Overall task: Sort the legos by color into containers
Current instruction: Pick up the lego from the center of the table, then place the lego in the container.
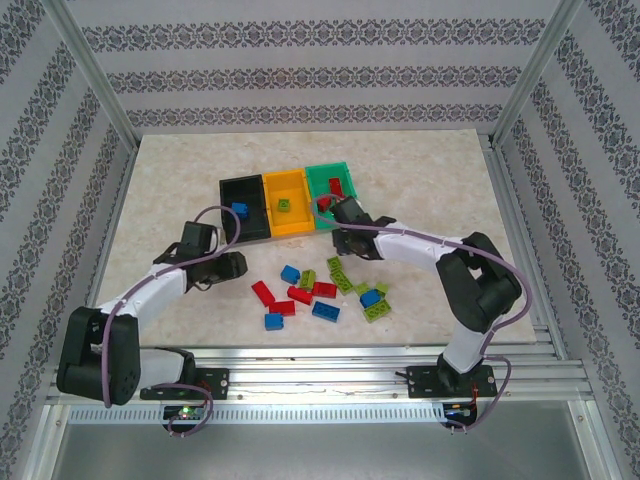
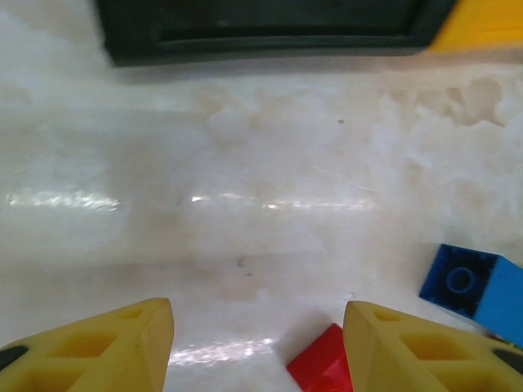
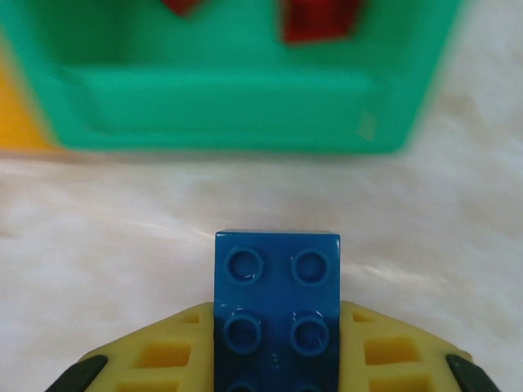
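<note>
A blue studded plastic brick sits between the fingers of the right gripper. Just ahead stands the green rectangular plastic bin, with red plastic bricks inside.

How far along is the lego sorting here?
Done: a blue lego in the black bin, a green lego in the orange bin, red legos in the green bin. In hand: the right gripper holds a blue brick near the green bin; the left gripper is open. Left: about a dozen loose bricks on the table.

Parted fingers, red lego on the table beyond
</note>
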